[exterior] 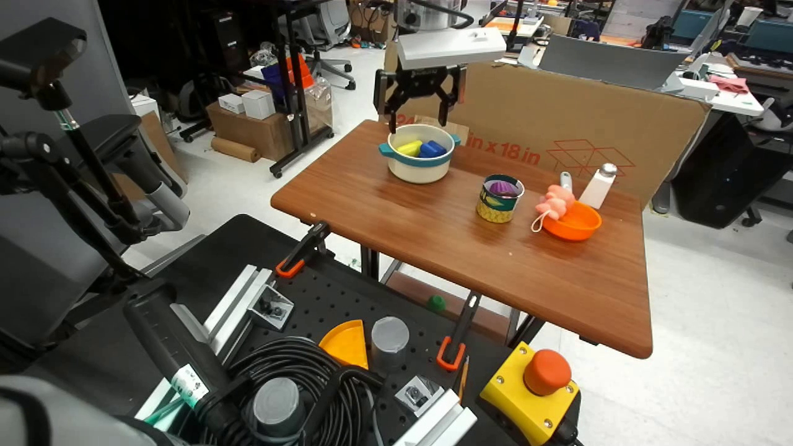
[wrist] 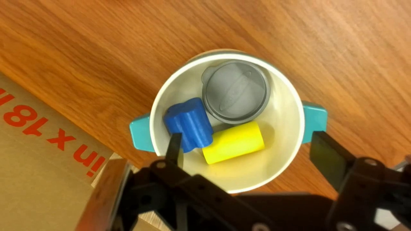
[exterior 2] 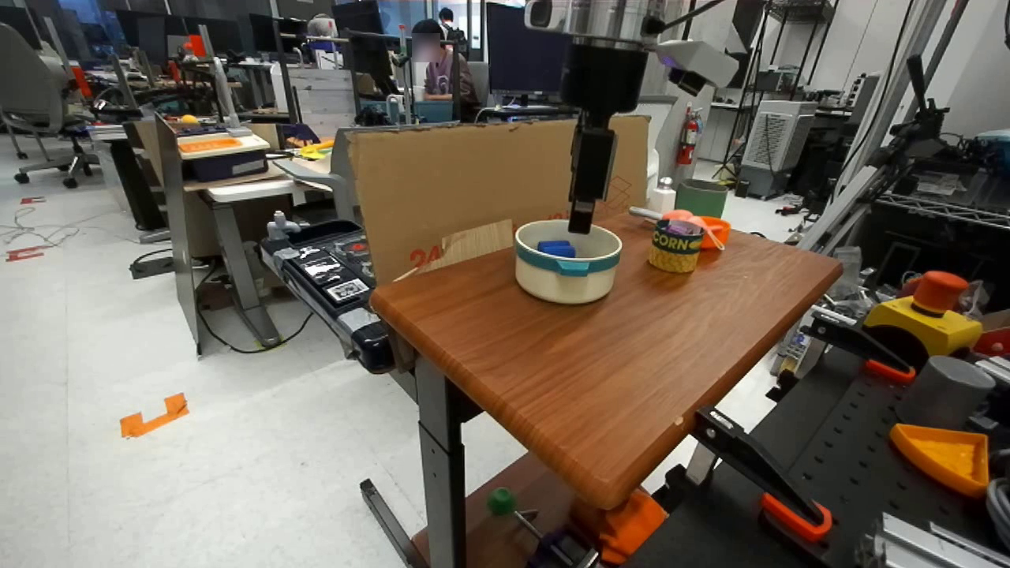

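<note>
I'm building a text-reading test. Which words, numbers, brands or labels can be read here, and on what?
"24": red, on the cardboard panel.
"in x 18 in": red, farther along the same panel.
"CORN": on the can.
Grey round piece in the cream pot: its mark is too blurred to read.
White sticker on the black tube: too small to read.
Labels on the black case: too small to read.

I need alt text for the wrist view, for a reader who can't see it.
An open gripper hangs empty over a cream pot with teal handles, seen from overhead. Inside the pot lie a lobed blue block, a yellow cylinder and a round gray lid-like piece. The pot stands on a wood-grain table, with red-lettered cardboard at lower left.
</note>
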Motion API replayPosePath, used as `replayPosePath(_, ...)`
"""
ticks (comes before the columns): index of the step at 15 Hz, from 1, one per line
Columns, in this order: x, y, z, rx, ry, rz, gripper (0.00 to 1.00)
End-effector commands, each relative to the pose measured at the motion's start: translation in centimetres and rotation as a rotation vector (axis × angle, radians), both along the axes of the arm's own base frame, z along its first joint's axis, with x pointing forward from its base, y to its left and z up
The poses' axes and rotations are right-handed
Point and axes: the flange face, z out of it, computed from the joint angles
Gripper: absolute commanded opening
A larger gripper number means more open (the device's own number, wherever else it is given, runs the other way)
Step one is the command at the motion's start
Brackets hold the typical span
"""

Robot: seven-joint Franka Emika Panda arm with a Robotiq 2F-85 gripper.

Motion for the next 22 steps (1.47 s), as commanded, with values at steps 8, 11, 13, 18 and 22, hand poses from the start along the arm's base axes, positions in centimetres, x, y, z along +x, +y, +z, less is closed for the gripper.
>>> replayPosePath(8, 2.2, -1.0, -2.0, -0.002, 0.082, -0.020, 1.00)
replayPosePath(11, 3.2, -1.0, -3.2, -0.001, 0.099, -0.021, 1.00)
replayPosePath(13, 3.8, -0.9, -3.9, 0.000, 0.110, -0.016, 1.00)
replayPosePath(18, 4.7, -0.8, -5.1, 0.005, 0.121, -0.011, 1.00)
replayPosePath(22, 5.2, -0.8, -5.6, 0.003, 0.125, -0.012, 1.00)
